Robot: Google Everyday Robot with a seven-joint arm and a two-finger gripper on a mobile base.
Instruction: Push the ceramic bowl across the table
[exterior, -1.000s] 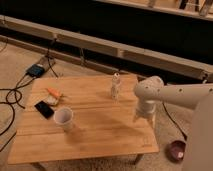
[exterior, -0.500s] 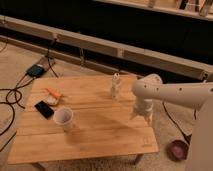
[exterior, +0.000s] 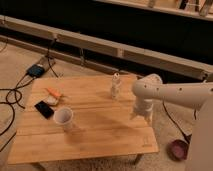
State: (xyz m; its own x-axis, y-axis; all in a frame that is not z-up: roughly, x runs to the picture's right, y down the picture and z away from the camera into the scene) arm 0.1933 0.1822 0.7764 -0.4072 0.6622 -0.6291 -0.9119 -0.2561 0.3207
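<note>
Our pincer (exterior: 141,116) hangs over the right part of the surface (exterior: 100,135), pointing down from the white arm (exterior: 172,93); it is part open. We see the ceramic bowl (exterior: 178,149) on the floor, off the surface's right edge and well apart from the pincer. On the planks stand a white cup (exterior: 63,118) near the left, a black phone (exterior: 44,109) beside it, an orange item (exterior: 53,93) behind that, and a small pale bottle (exterior: 115,86) near the far edge.
</note>
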